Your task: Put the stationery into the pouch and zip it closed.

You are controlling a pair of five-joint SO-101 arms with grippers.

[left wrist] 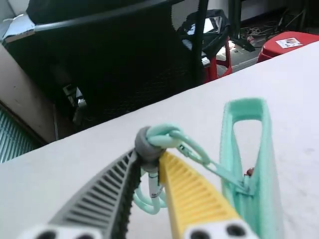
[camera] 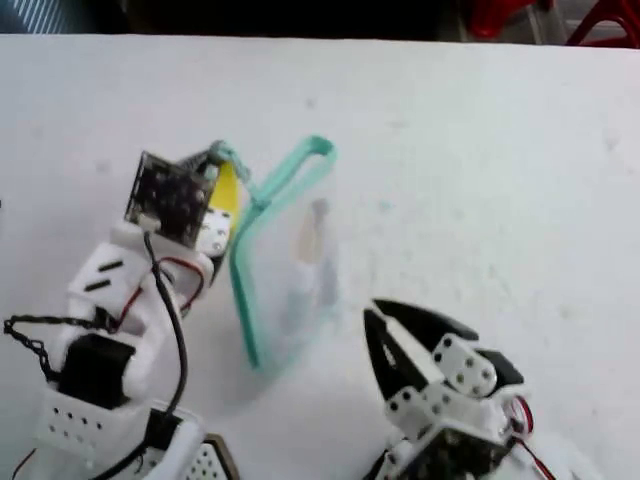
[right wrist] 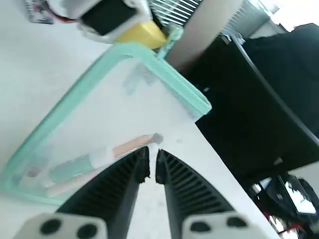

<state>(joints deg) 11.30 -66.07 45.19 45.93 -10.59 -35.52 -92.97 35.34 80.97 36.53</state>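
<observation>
Left wrist view: left gripper (left wrist: 152,159) clamps zipper pull (left wrist: 167,135); right gripper (right wrist: 151,162) closed, empty.

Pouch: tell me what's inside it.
Through the clear wall of the pouch: pen-like stationery pieces, one pinkish, one teal. The right claw covers part of them, so the count is unclear.

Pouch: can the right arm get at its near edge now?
Probably yes: the right gripper sits beside the pouch with nothing between them, and the left gripper holds the zip cord at a far corner.
</observation>
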